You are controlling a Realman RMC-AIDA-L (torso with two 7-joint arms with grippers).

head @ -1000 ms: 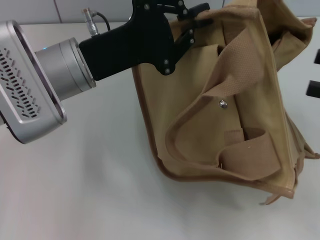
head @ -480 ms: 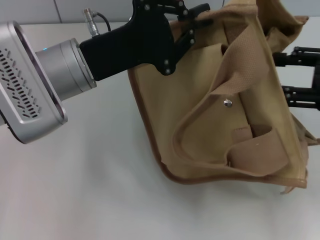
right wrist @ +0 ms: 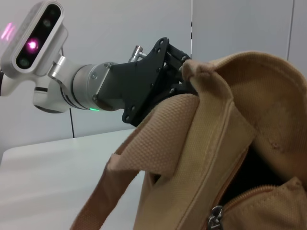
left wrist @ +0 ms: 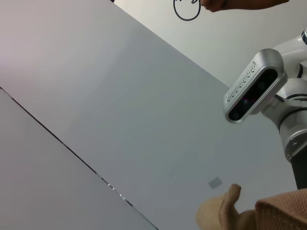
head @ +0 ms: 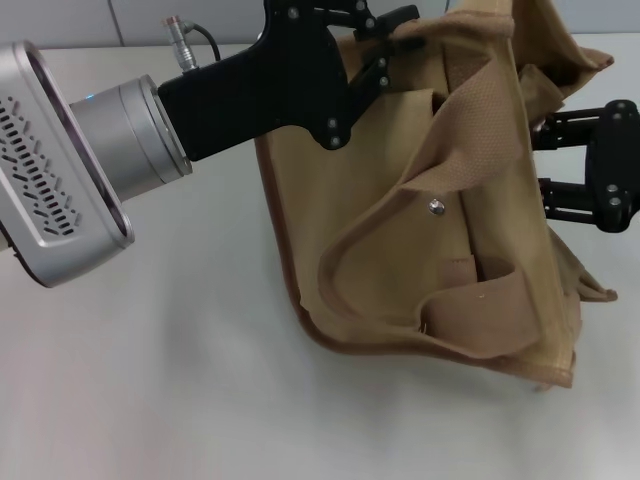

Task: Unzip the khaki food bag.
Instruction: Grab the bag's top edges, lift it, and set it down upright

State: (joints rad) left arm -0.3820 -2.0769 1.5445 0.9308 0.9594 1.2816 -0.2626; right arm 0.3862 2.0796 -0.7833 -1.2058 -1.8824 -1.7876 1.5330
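Observation:
The khaki food bag (head: 480,230) hangs tilted over the white table, its wide webbing handle (head: 480,110) and small metal snap (head: 436,207) facing me. My left gripper (head: 388,42) is shut on the bag's top left corner and holds it up. My right gripper (head: 545,160) is at the bag's right edge, its jaws apart and its tips against the fabric. The right wrist view shows the bag's top (right wrist: 216,158), the zipper pull (right wrist: 214,218) and the left gripper (right wrist: 184,72) pinching the corner. The left wrist view shows only a scrap of bag fabric (left wrist: 278,215).
The white table (head: 200,380) spreads out to the left of and in front of the bag. My left arm's silver wrist (head: 60,160) fills the upper left. A grey wall stands behind. The right arm's silver camera housing (left wrist: 254,86) shows in the left wrist view.
My right gripper has come in from the right to the bag's right edge. The bag's lower part has swung left and its folds have shifted. The left gripper has stayed put.

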